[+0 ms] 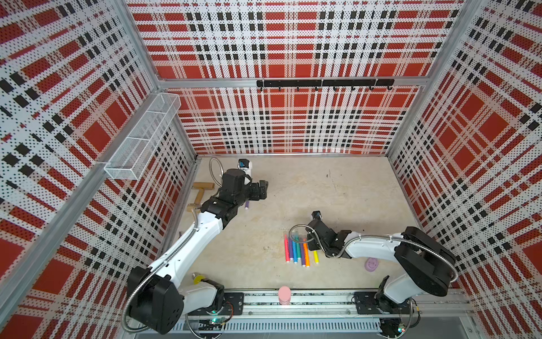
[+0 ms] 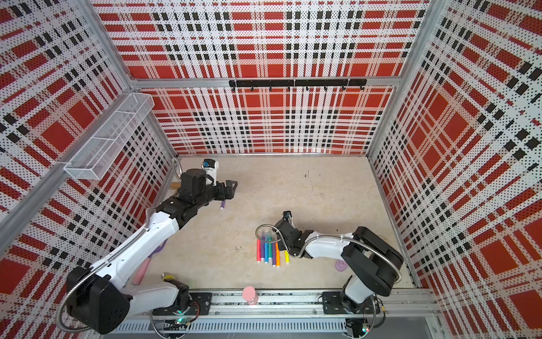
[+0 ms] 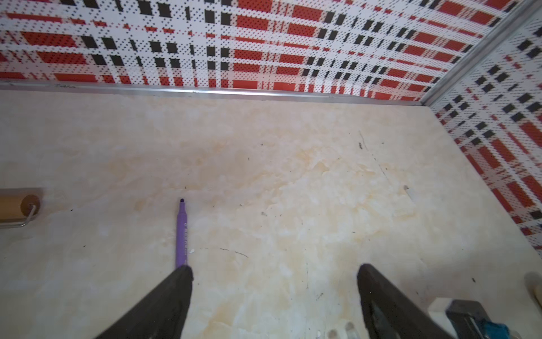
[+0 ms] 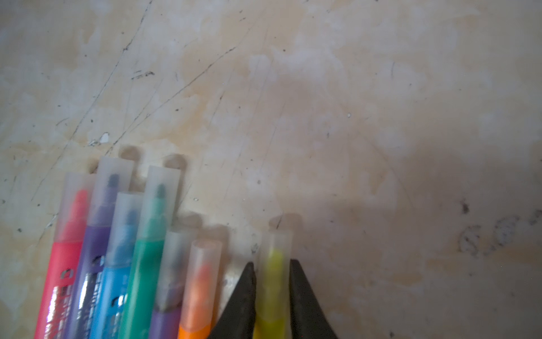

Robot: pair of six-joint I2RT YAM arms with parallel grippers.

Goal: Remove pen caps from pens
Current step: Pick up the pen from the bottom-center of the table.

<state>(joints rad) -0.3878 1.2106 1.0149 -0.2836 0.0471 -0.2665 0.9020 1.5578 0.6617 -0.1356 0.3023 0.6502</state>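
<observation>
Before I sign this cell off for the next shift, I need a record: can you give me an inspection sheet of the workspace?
Surface: beige table, scuffed, with dark scratches.
Job's things: capped pens in a row; yellow pen beside them; purple pen lying apart, tip bare.
Clutter: pink cylinder, smiley disc, wooden roller.
Claws: left claw open and empty; right claw shut on the yellow pen at its cap.
Cables: metal hose loops above the pen row.
Surroundings: plaid walls, wire basket, hook rail.
</observation>
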